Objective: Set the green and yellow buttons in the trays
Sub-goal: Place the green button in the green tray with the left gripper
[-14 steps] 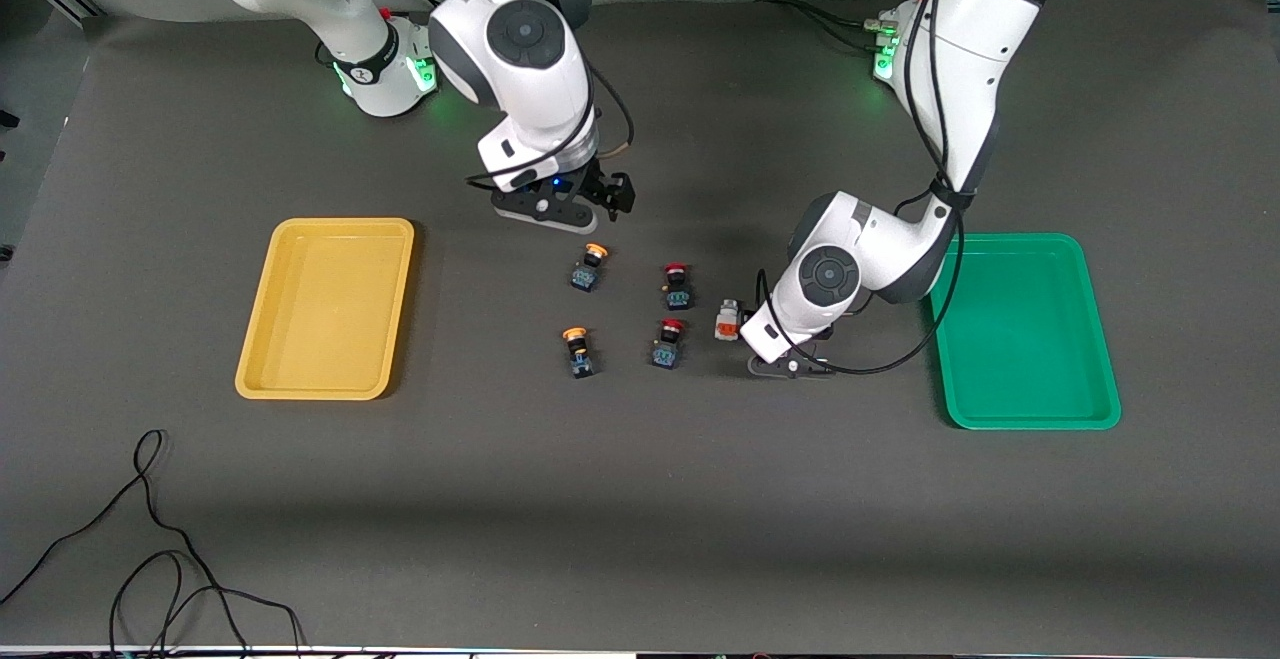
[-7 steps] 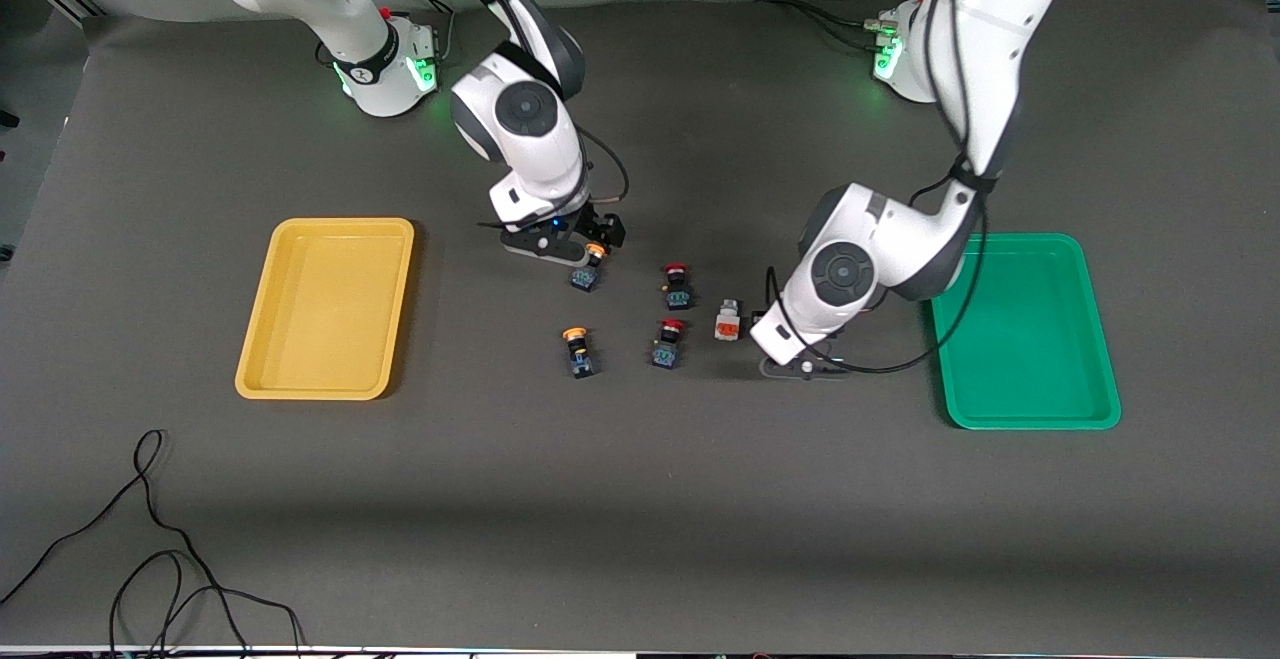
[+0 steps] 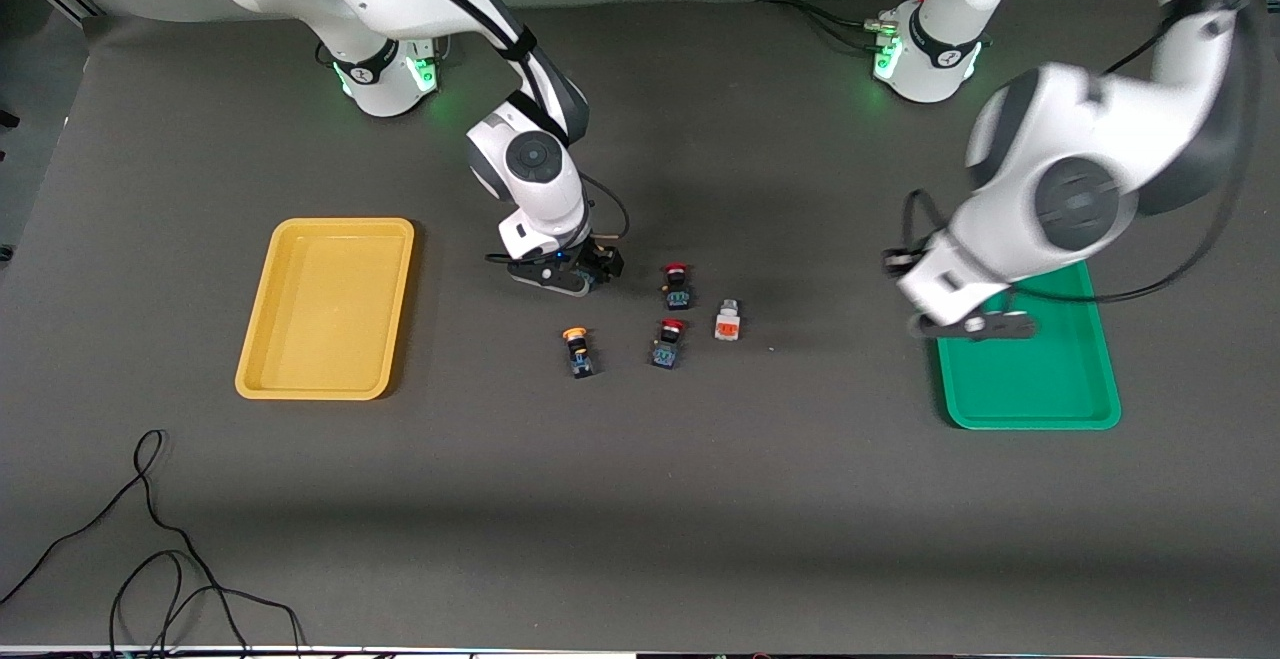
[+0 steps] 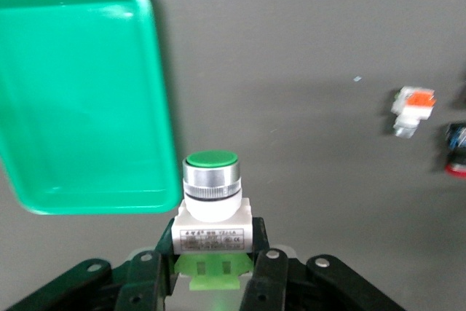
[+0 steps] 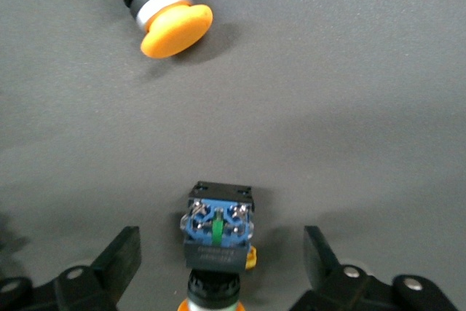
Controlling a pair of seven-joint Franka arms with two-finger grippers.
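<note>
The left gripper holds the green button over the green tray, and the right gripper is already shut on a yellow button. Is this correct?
Not fully. In the right wrist view the right gripper is open, its fingers apart on either side of the yellow button. The left gripper does hold the green button, but beside the green tray, not yet over it.

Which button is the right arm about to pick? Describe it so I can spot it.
Start at the yellow tray and look toward the middle of the table, where the right pincer sits low and open. Between its fingers lies a yellow-capped button with a dark body, unlike the free yellow-capped one nearer the camera.
</note>
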